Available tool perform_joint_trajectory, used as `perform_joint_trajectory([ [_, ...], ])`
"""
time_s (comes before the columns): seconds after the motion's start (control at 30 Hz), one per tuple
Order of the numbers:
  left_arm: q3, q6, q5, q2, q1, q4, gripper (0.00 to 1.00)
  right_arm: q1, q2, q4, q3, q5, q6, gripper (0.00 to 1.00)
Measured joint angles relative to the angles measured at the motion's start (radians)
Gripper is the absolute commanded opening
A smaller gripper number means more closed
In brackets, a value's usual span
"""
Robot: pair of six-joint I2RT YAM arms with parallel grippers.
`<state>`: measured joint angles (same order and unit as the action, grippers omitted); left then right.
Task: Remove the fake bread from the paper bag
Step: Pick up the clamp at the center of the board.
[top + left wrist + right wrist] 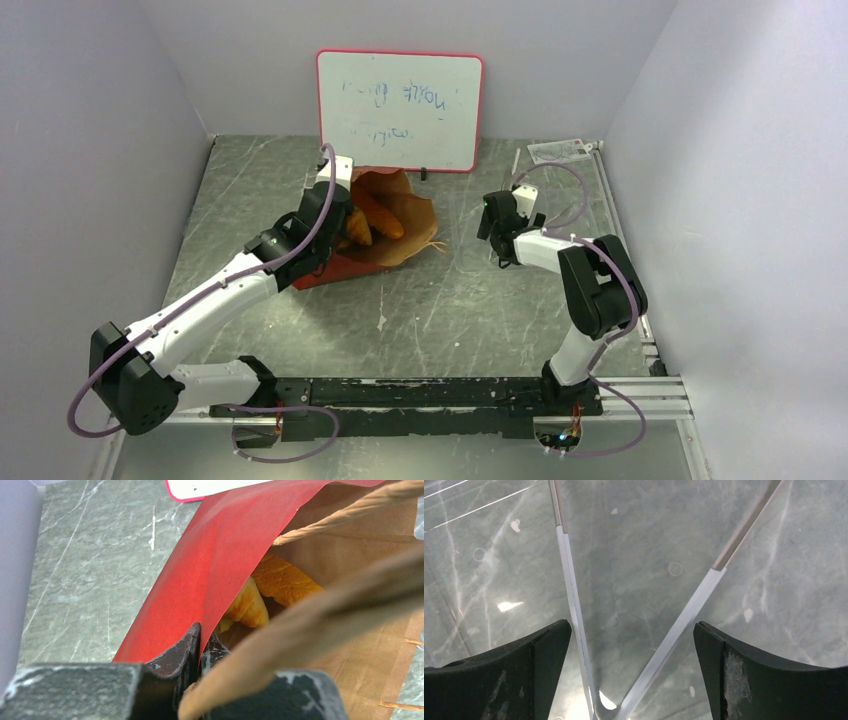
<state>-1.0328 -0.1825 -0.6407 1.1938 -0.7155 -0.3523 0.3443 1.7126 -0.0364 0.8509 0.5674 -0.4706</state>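
The paper bag (385, 235) lies on its side in the middle of the table, its mouth held open, brown inside with a red outer face (200, 575). Orange fake bread (372, 222) shows inside it; in the left wrist view an orange croissant (247, 607) and an orange loaf (285, 580) rest in the bag. My left gripper (204, 642) is shut on the bag's red edge, one finger outside and one inside. A tan cord handle (350, 510) crosses the view. My right gripper (631, 645) stands open around metal tongs, to the right of the bag.
A whiteboard (400, 110) with a red rim leans against the back wall. A clear plastic piece (560, 151) lies at the back right. Grey walls close in left and right. A black rail (420, 395) runs along the near edge.
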Motion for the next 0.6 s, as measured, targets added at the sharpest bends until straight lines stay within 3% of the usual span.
perform_joint_trajectory([
  [0.2,0.0,-0.025,0.008,0.005,0.0,0.0,0.07,-0.007,0.035,0.007,0.019,-0.02,0.001,0.72],
  [0.3,0.005,-0.041,0.014,0.005,0.0,0.0,0.07,-0.016,0.037,0.012,0.026,-0.034,-0.001,0.74],
  [0.47,0.011,-0.062,0.02,0.006,-0.001,0.0,0.07,-0.023,0.038,0.037,0.036,-0.038,-0.005,0.87],
  [0.6,0.015,-0.071,0.024,0.005,-0.002,0.004,0.07,-0.023,0.038,0.066,0.044,-0.037,-0.005,0.9],
])
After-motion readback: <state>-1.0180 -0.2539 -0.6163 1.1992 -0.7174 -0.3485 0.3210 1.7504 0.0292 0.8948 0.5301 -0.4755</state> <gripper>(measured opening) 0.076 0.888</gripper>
